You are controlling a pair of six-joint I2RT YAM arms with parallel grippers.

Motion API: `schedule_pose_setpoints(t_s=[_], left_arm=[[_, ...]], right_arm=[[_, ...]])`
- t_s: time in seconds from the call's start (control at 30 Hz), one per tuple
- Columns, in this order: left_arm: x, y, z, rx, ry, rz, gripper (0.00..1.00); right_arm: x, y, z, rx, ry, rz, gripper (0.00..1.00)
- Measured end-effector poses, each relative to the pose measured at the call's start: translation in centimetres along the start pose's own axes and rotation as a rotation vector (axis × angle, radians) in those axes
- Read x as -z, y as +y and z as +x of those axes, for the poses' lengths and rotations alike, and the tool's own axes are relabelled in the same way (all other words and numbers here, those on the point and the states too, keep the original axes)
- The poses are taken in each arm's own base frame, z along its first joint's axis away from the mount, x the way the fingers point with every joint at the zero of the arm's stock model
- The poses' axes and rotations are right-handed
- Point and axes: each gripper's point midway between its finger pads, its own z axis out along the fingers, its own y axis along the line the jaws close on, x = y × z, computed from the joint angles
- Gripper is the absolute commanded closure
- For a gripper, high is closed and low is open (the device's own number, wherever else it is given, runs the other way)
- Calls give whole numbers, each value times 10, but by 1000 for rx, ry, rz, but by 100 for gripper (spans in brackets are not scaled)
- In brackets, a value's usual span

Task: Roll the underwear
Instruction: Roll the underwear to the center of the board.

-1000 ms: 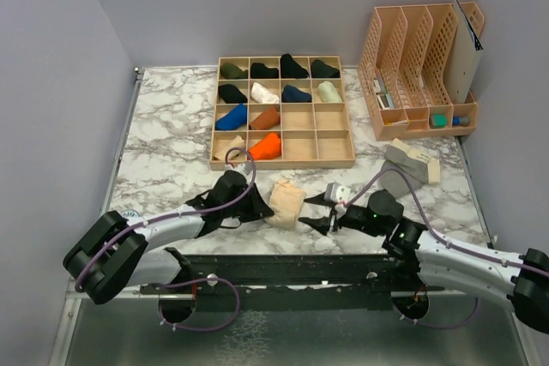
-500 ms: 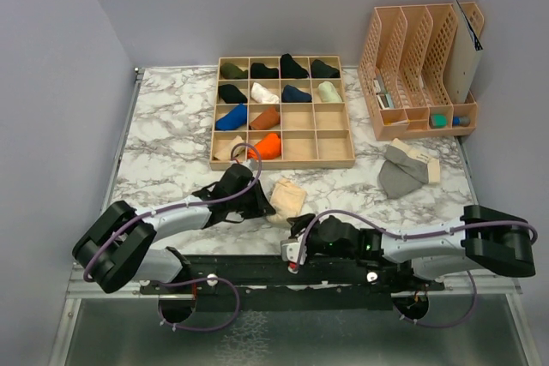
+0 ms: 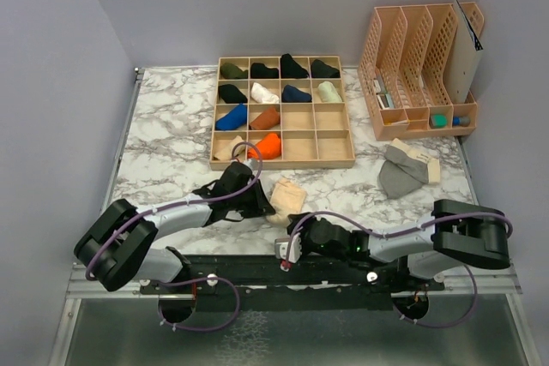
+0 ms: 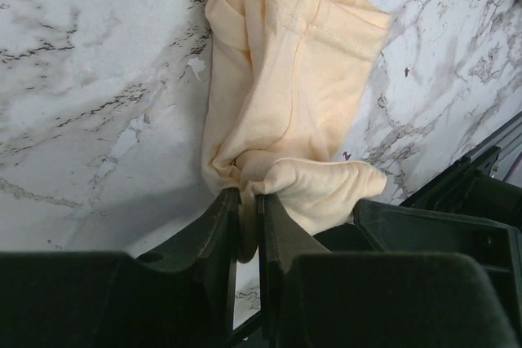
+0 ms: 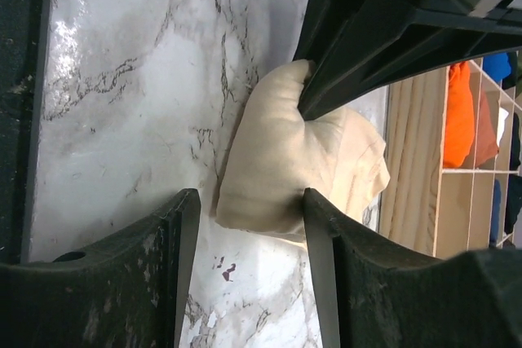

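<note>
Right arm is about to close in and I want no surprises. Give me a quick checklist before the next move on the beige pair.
1. Left gripper shut on beige underwear: ok.
2. Right gripper open: ok.
3. Cloth lined up with the right gripper's gap: ok.
4. Right fingers touching cloth: cannot tell.
5. Beige pair rolled: not ok, loosely folded.
6. Grey underwear apart from the beige one: ok.

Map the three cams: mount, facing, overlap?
Top external: above and behind the bases, looking down on the marble table; both arms show.
Left wrist: on the left arm, looking down past the left gripper, shut on the pale beige cloth underwear.
Right wrist: on the right arm, looking through the open right gripper at that garment.
Shared: all three see it.
</note>
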Motion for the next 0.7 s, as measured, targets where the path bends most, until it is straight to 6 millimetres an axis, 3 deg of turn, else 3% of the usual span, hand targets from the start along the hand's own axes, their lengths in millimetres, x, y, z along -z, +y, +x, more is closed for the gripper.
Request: schedule_pose_setpoints(t_s=[0.23,0.5,0.6,0.7], left_arm=[[0,0,0,-14,11,9,81],[0,1,0,-15,29,32,81],[0,2,-2,-18,30,33,81],[0,2,-1,-21,34,39,80]], right_arm=[[-5,-5,18,-11,78,86,50],[-12,-8,21,-16,113,109,55],[-15,-9,21,-16,119,111,64],[-15,-7,22,-13,124,103,80]])
